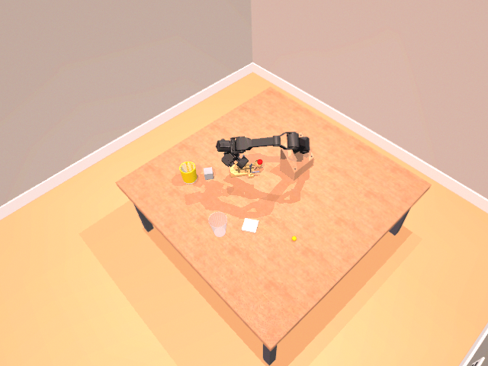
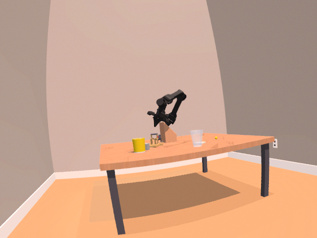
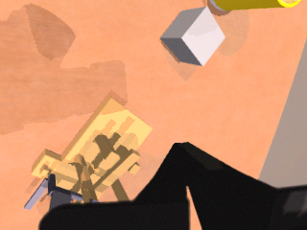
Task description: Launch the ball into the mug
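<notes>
Reading the top view from left to right, we first locate the yellow mug (image 1: 189, 175) (image 2: 138, 145) (image 3: 254, 5), upright on the wooden table (image 1: 335, 244) (image 2: 123, 159) (image 3: 29, 158). Just beside it, on the catapult side, we find a gray cube (image 1: 208, 173) (image 2: 147, 146) (image 3: 197, 35). Nearer the front edge we note a clear ribbed cup (image 1: 218, 224) (image 2: 196, 138), upright. Next we identify the gripper (image 1: 235, 158) (image 2: 155, 125) (image 3: 180, 149), suspended above the table near the catapult and pointing downward; we read its claw as clenched, with nothing between the fingers. Below and beside it we see the catapult (image 1: 238, 171) (image 2: 154, 145) (image 3: 136, 126), its base flat on the table. In front of the catapult, well apart, we register a flat white square (image 1: 250, 225) (image 2: 204, 142). At the catapult's right end we observe a red ball (image 1: 259, 162); we cannot tell whether it is seated in the launch cup. Farther right we find the angled stand (image 1: 289, 165) (image 2: 170, 134) beneath the arm (image 1: 265, 142) (image 2: 176, 108). A yellow ball (image 1: 293, 238) (image 2: 216, 137) rests on the table, well apart from the catapult and the mug.
</notes>
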`<action>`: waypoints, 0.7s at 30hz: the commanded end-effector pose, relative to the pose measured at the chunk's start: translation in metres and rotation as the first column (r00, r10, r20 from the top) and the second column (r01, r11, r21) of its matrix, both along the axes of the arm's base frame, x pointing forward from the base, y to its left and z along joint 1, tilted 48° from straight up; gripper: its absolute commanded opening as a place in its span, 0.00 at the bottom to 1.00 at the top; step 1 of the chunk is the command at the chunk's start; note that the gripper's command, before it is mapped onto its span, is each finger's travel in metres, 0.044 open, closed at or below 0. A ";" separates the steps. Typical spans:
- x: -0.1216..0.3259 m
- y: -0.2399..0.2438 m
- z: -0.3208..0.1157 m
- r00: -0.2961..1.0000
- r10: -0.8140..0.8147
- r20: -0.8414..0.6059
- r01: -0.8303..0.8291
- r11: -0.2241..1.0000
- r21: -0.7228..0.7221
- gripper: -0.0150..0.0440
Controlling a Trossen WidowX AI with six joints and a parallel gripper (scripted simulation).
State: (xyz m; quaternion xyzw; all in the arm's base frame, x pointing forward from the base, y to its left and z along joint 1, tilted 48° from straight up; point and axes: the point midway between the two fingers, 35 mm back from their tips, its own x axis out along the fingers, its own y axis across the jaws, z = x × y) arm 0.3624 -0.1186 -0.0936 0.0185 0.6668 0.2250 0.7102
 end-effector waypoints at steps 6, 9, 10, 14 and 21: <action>-0.039 0.035 0.011 0.961 0.269 -0.056 -0.271 0.962 -0.024 0.25; -0.052 0.044 0.015 0.934 0.349 -0.073 -0.352 0.936 -0.024 0.25; -0.056 0.047 0.016 0.924 0.375 -0.079 -0.378 0.925 -0.024 0.25; -0.076 0.059 0.022 0.866 0.489 -0.103 -0.493 0.870 -0.018 0.25; -0.111 0.077 0.032 0.728 0.671 -0.141 -0.677 0.736 0.008 0.25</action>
